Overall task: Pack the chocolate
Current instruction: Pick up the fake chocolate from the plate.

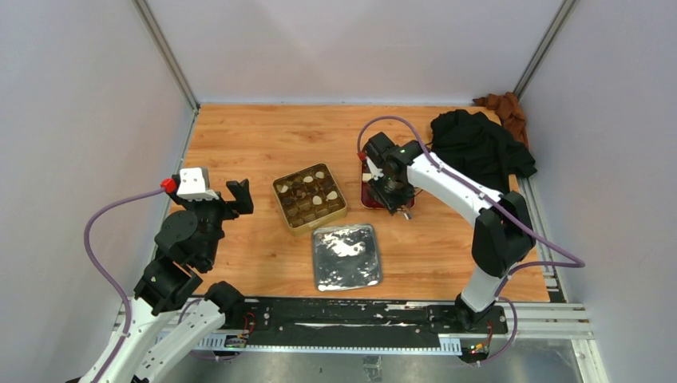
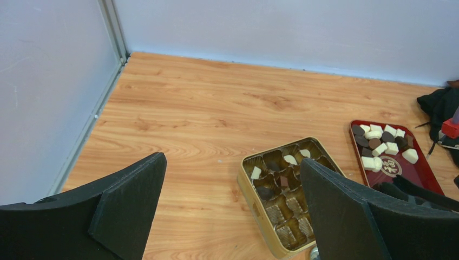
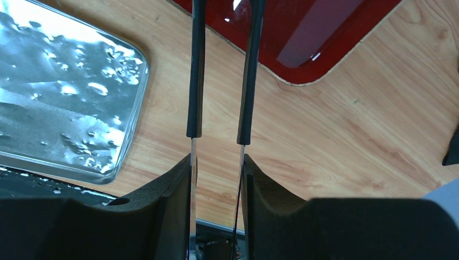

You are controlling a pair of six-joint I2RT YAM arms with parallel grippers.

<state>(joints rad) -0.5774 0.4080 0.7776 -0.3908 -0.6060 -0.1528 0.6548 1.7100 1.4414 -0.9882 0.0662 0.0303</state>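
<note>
The chocolate is small cream-white and dark brown chunks. Some lie in a red tray (image 2: 417, 173) as a loose pile (image 2: 379, 142). A few sit in the compartments (image 2: 290, 159) of a gold tin (image 2: 246, 187) at the table's middle (image 1: 310, 196). My right gripper (image 1: 393, 194) hangs over the red tray (image 3: 325, 43), hiding most of it from above. It (image 3: 217, 160) is shut on thin metal tongs (image 3: 195, 81) whose black-sleeved arms reach over the tray; their tips are out of frame. My left gripper (image 2: 233, 162) stands open and empty, left of the tin (image 1: 219, 190).
A silver foil-like lid (image 1: 346, 255) lies in front of the tin, also in the right wrist view (image 3: 59, 92). A black cloth (image 1: 479, 144) and a brown cloth (image 1: 503, 108) are heaped at the back right corner. Walls close in the table on three sides.
</note>
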